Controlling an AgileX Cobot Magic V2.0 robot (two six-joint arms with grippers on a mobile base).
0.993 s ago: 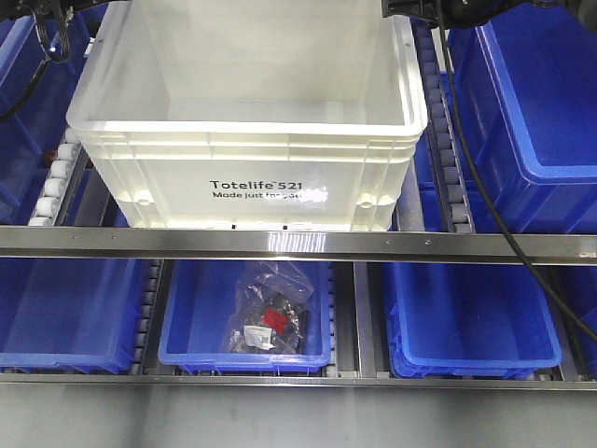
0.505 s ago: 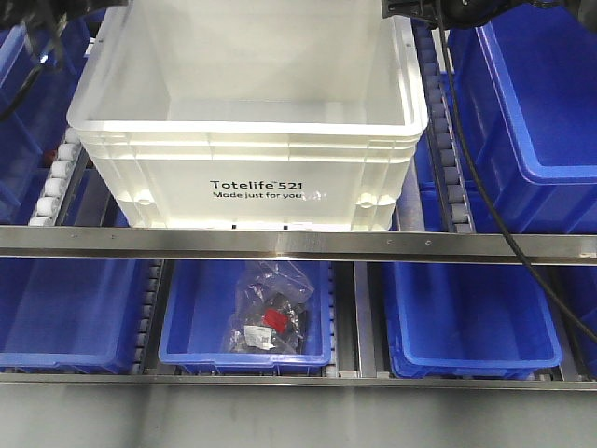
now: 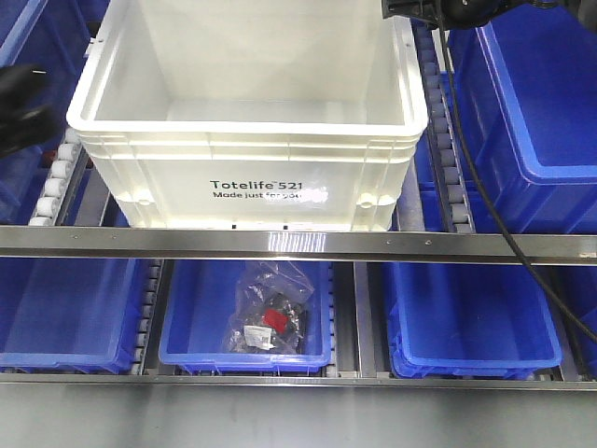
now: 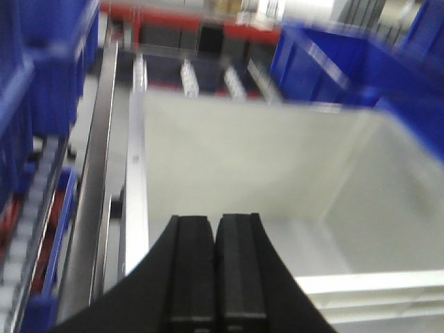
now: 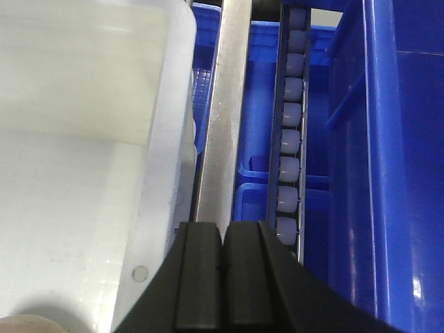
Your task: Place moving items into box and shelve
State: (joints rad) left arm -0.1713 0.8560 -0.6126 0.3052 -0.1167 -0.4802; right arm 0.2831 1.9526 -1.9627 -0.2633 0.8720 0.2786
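The box [image 3: 252, 168], a large white crate printed "Totelife 521", stands on the upper tier of the shelve [image 3: 298, 245], on its silver rails. My left gripper [image 4: 216, 220] is shut and empty, hovering to the left of the box. In the front view my left arm [image 3: 20, 107] is a dark blur left of the box. Also shut and empty, my right gripper [image 5: 223, 227] sits above the rail beside the box's right wall [image 5: 163, 152]. A beige rounded edge [image 5: 21, 323] shows inside the box; I cannot tell whether it is one of the moving items.
Blue bins flank the box on the upper tier [image 3: 536, 103] and fill the lower tier [image 3: 471, 317]. One lower bin holds a clear bag of parts [image 3: 270, 313]. White roller tracks [image 5: 290, 139] run right of the box. A black cable [image 3: 485, 196] hangs from my right arm [image 3: 438, 9].
My left arm has swung from the top-left corner down to the left of the box and is motion-blurred. The box and right arm have not moved.
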